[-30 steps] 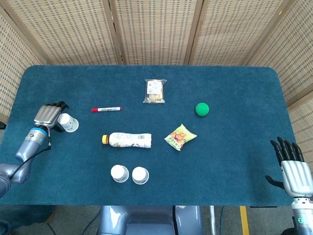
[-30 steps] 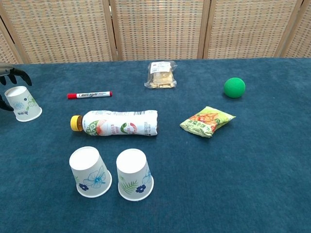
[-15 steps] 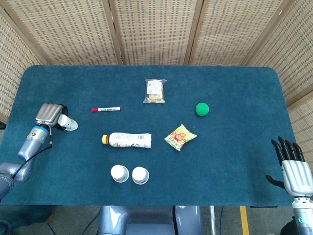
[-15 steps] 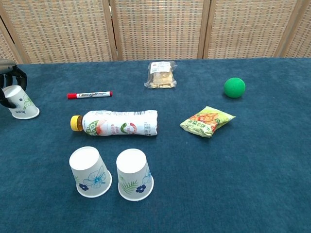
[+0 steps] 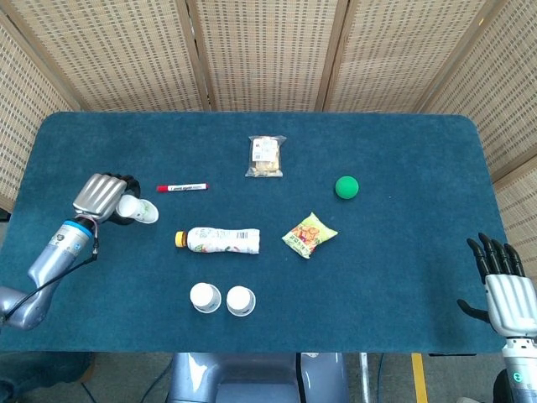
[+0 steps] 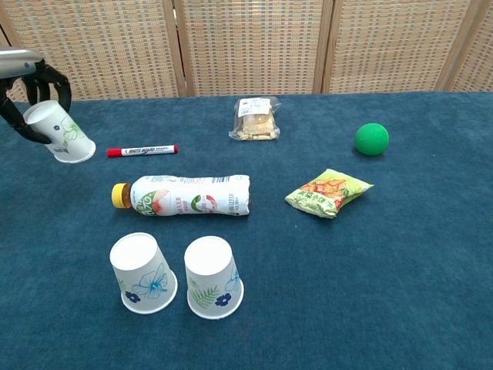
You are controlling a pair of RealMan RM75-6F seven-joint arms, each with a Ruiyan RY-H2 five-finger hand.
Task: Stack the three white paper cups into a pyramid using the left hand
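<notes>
**Left hand carries the third cup toward the base pair**

Left hand (image 5: 102, 196) is grasping the third paper cup (image 6: 60, 132), with its dark fingers (image 6: 48, 79) wrapped around the closed end. The cup is tilted, its mouth pointing down and to the right, and it looks lifted off the desk (image 5: 403, 151), just left of the red marker (image 5: 182, 187). The right hand (image 5: 506, 290) hangs past the desk's right front corner, fingers apart, holding nothing.

Going from big to small: the desk is covered in blue cloth. On it lies a bottle (image 6: 185, 194) on its side, between the held cup and the two base cups. These two, the left base cup (image 6: 141, 272) and the right base cup (image 6: 212, 276), stand upside down near the front edge, just beside each other. Further back are a biscuit packet (image 6: 255, 118), a yellow snack bag (image 6: 327, 191) and a green ball (image 6: 372, 139).

To do this step well, I think the hand should carry the cup high over the bottle, turn it fully mouth-down, and lower it slowly so the rim rests on both base cups together. The grip should stay light, because paper cups deform easily and the base ones may slide.

Compared with one second ago, the cup has left the desk and moved right, closer to the marker, and it is more tilted now. Nothing else has moved.
</notes>
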